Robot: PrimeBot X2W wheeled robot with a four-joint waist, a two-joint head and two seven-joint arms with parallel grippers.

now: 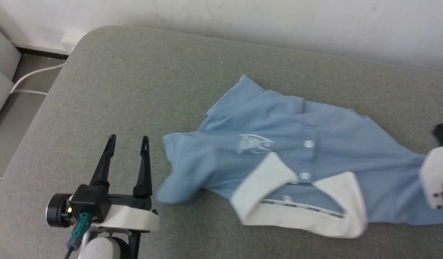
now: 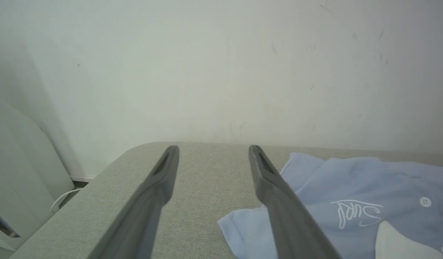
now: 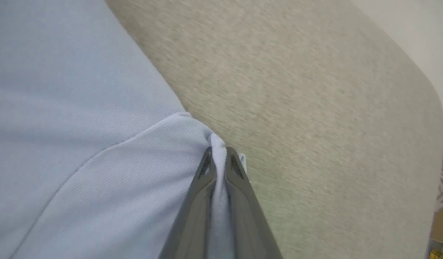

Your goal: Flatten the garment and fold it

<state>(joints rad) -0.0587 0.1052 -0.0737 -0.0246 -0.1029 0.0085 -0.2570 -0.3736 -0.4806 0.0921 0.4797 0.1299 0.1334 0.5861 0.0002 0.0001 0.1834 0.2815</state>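
Right gripper (image 3: 218, 154), close up, pinches a hemmed edge of the light blue garment (image 1: 279, 122), lying rumpled, face up, on a grey cushion (image 1: 135, 82). Left gripper (image 1: 129, 138) hovers, fingers spread, beside the opposite sleeve (image 1: 181, 172); best to grasp it, then pull outward evenly.

garment (image 1: 279, 158) on cushion (image 1: 135, 90), right of centre, collar (image 1: 264, 180) nearest robot. left gripper (image 1: 127, 142) just left of sleeve (image 1: 181, 172), looks apart (blurred). right gripper (image 3: 217, 158) at garment's right edge, fabric between fingers (image 3: 243, 194). wall (image 1: 279, 21) behind cushion.
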